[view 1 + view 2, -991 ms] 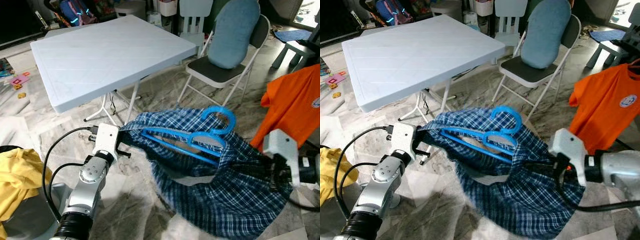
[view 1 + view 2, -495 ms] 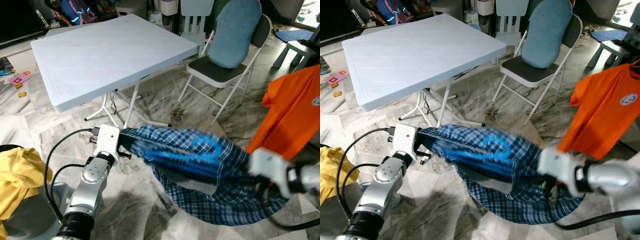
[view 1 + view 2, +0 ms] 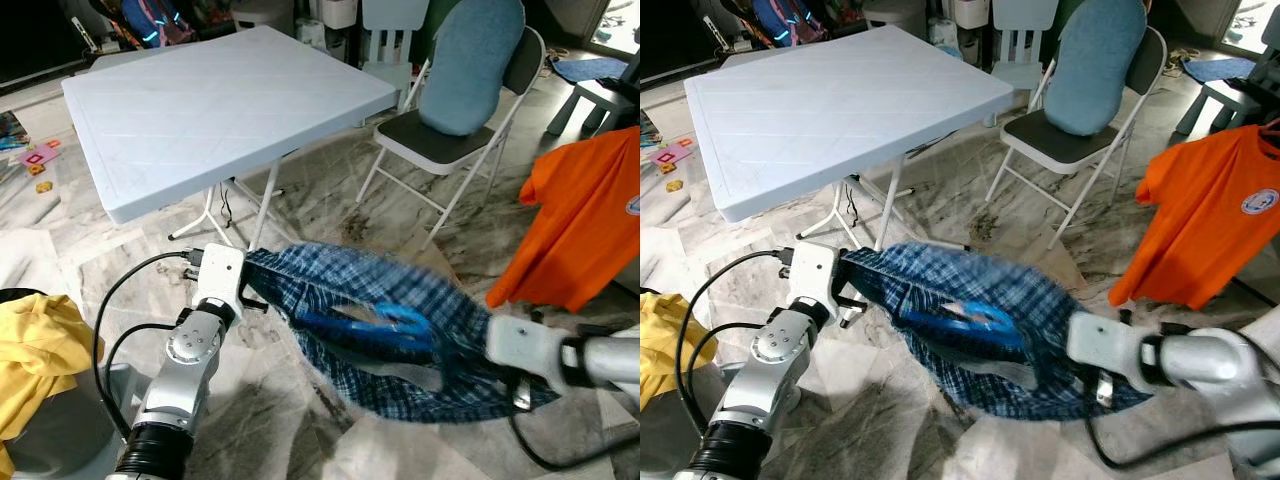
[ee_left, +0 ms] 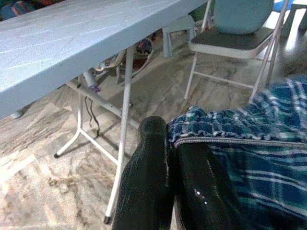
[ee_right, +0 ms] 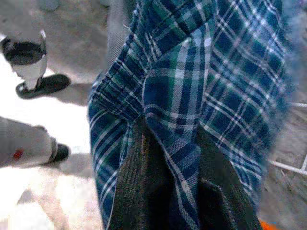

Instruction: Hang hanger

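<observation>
Left claw (image 4: 173, 143) pinching plaid shirt (image 4: 249, 143) edge; table (image 4: 72, 43) above.

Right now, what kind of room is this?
Probably a lived-in home room, a living or play area: a white folding table, a folding chair with a blue cushion, toys on the floor and an orange T-shirt hanging on the robot's right.

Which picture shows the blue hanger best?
The left eye view: the blue hanger lies, blurred, on the plaid shirt stretched between the left gripper and right gripper. The right eye view shows it similarly. The wrist views show shirt cloth pinched between fingers.
</observation>
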Available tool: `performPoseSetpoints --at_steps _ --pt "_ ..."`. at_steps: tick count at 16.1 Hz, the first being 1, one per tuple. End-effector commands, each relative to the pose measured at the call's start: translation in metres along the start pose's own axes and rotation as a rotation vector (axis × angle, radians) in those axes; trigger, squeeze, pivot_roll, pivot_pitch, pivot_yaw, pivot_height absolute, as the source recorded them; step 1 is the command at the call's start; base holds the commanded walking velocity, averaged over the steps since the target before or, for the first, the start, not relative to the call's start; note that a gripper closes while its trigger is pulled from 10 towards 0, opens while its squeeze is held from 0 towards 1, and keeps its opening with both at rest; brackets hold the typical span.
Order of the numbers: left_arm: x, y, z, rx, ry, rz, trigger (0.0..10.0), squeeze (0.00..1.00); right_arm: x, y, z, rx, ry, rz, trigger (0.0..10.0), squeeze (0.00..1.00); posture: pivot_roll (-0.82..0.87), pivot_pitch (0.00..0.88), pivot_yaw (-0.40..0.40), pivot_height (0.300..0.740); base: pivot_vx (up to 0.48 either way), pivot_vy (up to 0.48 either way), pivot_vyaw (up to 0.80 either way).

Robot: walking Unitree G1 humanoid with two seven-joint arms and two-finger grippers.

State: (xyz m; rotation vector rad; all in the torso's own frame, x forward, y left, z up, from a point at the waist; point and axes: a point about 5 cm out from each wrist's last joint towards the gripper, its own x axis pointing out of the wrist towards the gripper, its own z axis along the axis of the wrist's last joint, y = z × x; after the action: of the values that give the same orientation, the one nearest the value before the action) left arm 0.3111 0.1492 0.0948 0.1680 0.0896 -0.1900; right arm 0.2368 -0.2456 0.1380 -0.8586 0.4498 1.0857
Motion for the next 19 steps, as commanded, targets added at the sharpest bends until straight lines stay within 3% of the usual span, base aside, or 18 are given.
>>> performPoseSetpoints --at_steps 1,3,4,6,10,12,13,15,16,17,18,19 --pt "-0.003 0.022 -0.004 0.012 0.027 0.094 0.0 0.00 -0.019 -0.004 -0.001 0.007 0.002 0.024 10.0 0.00 -0.21 0.051 0.059 0.740 0.000 0.000 0.00" --pt "-0.003 0.022 -0.005 0.010 0.032 0.093 0.0 0.00 -0.038 -0.008 0.002 0.026 -0.005 0.044 10.0 0.00 -0.21 0.052 0.060 0.740 0.000 0.000 0.00" --pt "-0.002 0.021 -0.007 0.007 0.042 0.078 0.0 0.00 -0.055 -0.016 0.004 0.031 -0.008 0.024 10.0 0.00 -0.22 0.052 0.065 0.740 0.000 0.000 0.00" --pt "-0.001 0.014 -0.013 0.009 0.081 0.034 0.0 0.00 -0.071 -0.036 0.012 0.013 -0.034 -0.079 10.0 0.00 -0.23 0.052 0.071 0.740 0.000 0.000 0.00" --pt "-0.003 0.002 -0.027 0.042 0.172 -0.061 0.0 0.00 -0.064 -0.042 0.043 -0.044 -0.169 -0.099 10.0 0.00 -0.23 0.047 0.073 0.740 0.000 0.000 0.00" --pt "-0.005 0.002 -0.030 0.045 0.192 -0.059 0.0 0.00 -0.061 -0.039 0.053 -0.034 -0.230 -0.058 10.0 0.00 -0.22 0.043 0.067 0.740 0.000 0.000 0.00" --pt "-0.006 0.003 -0.033 0.042 0.207 -0.065 0.0 0.00 -0.063 -0.043 0.063 -0.007 -0.302 -0.051 10.0 0.00 -0.22 0.042 0.064 0.740 0.000 0.000 0.00" --pt "-0.006 -0.004 -0.033 0.027 0.208 -0.092 0.0 0.00 -0.065 -0.051 0.066 0.011 -0.331 -0.089 10.0 0.00 -0.22 0.037 0.062 0.740 0.000 0.000 0.00" --pt "-0.006 -0.008 -0.031 0.010 0.196 -0.096 2.3 0.00 -0.062 -0.054 0.062 0.017 -0.306 -0.119 10.0 0.00 -0.22 0.036 0.062 0.740 0.000 0.000 0.00" --pt "-0.005 -0.009 -0.030 -0.005 0.191 -0.084 9.0 0.00 -0.058 -0.054 0.060 0.022 -0.297 -0.136 10.0 0.00 -0.22 0.035 0.062 0.740 0.000 0.000 0.00" --pt "-0.005 -0.009 -0.030 -0.013 0.191 -0.069 9.0 0.00 -0.054 -0.054 0.060 0.028 -0.297 -0.145 10.0 0.00 -0.22 0.034 0.064 0.740 0.000 0.000 0.00" --pt "-0.005 -0.012 -0.029 -0.040 0.175 -0.064 10.0 0.00 -0.045 -0.051 0.061 0.006 -0.285 -0.154 10.0 0.00 -0.22 0.034 0.067 0.740 0.000 0.000 0.00"
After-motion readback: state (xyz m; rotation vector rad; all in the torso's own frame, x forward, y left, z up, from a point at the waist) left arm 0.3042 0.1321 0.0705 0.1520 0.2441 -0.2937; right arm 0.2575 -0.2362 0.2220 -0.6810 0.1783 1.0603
